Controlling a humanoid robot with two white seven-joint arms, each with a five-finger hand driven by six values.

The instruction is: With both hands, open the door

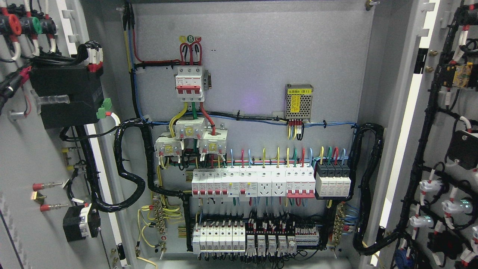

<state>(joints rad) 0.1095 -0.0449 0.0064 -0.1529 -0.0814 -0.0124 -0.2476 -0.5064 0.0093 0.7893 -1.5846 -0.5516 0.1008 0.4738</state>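
a: where are the doors?

b: both swung wide. the left door (41, 157) fills the left edge of the frame, its inner face toward us with a black box and wire bundles mounted on it. the right door (448, 149) does the same along the right edge, carrying lamp backs and black cable looms.

a: so the task is done?

b: i'd judge so. the cabinet backplate (254, 56) is fully exposed in the middle, and nothing seems left to pull.

a: and the hands?

b: neither hand shows anywhere in the frame, nor either arm, so i can't say whether they are open or closed.

a: anything readable?

b: a green round sticker marked "b" (190, 38) at the upper centre, above the red-toggled main breaker (190, 83). to the right, the mesh-cased power supply (298, 102) has a yellow label with chinese print ending "(b1)"; the rest is too small to read. the rows of small breakers (254, 183) lower down carry print i can't make out.
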